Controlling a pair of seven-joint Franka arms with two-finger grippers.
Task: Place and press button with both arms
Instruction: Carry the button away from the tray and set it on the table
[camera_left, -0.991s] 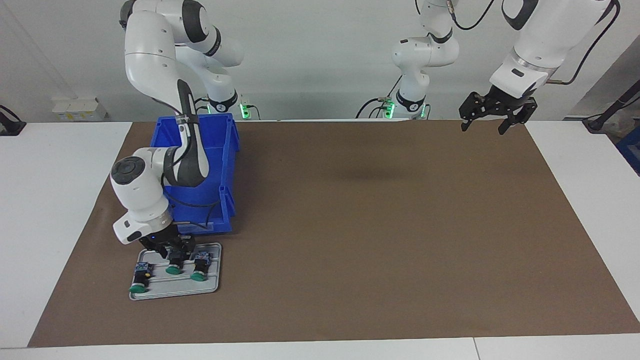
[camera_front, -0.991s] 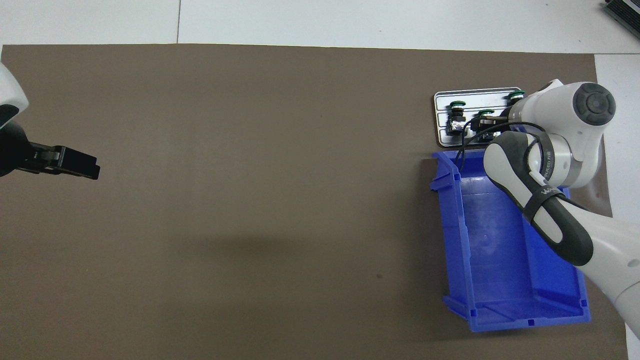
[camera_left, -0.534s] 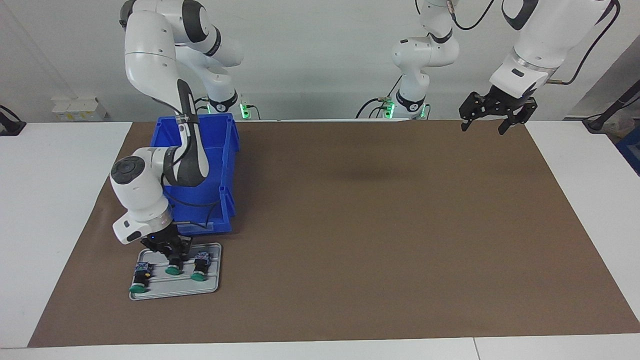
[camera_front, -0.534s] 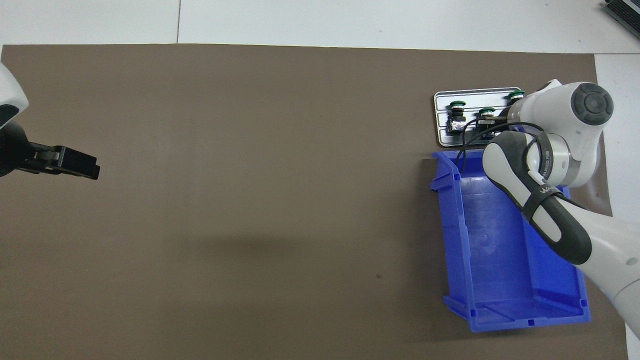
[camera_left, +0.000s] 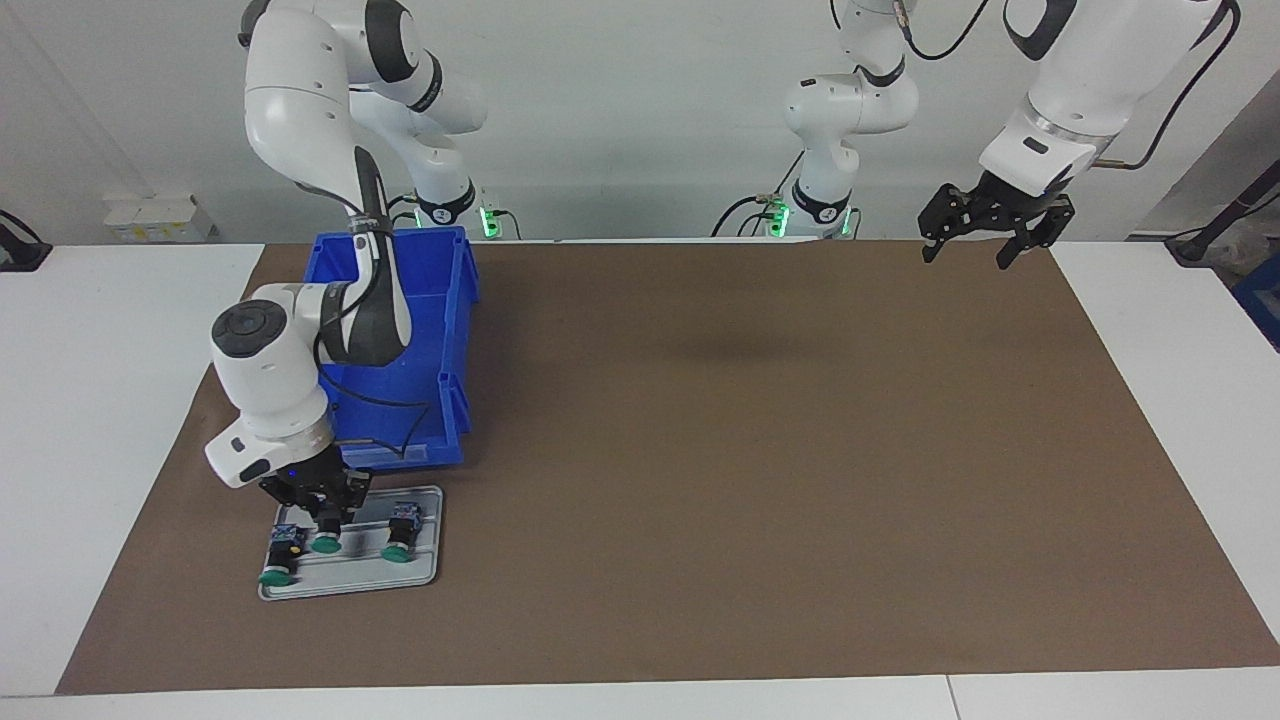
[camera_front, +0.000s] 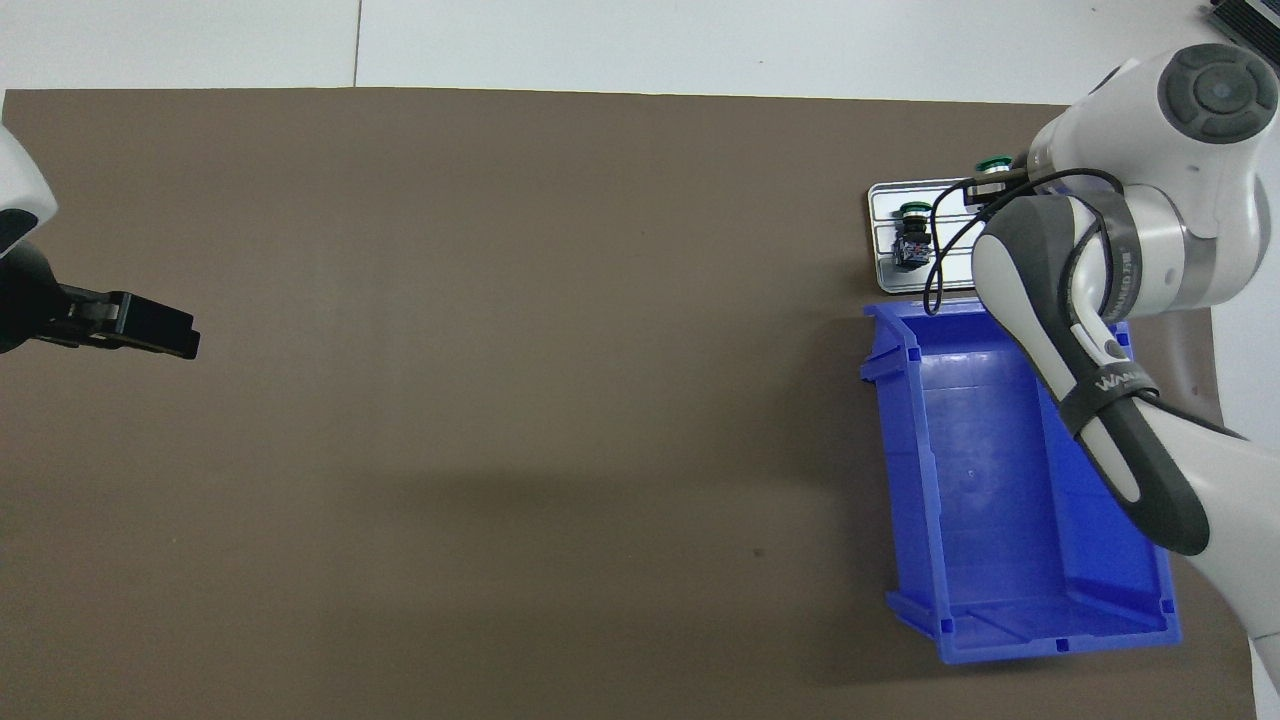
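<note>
So, your small green-capped push-button with the black blocky body (camera_left: 326, 532) is clenched in the right gripper (camera_left: 322, 522), lifted well clear of the shallow grey metal tray (camera_left: 425, 575) directly under it. Two like buttons (camera_left: 401, 534) lie in the tray, one on either side of that claw. You've got the pick done; placing and pressing remain. The blue plastic bin (camera_left: 455, 300) sits just beside. Your left gripper (camera_left: 983, 240) waits, released, well apart over the brown mat (camera_left: 760, 470).
</note>
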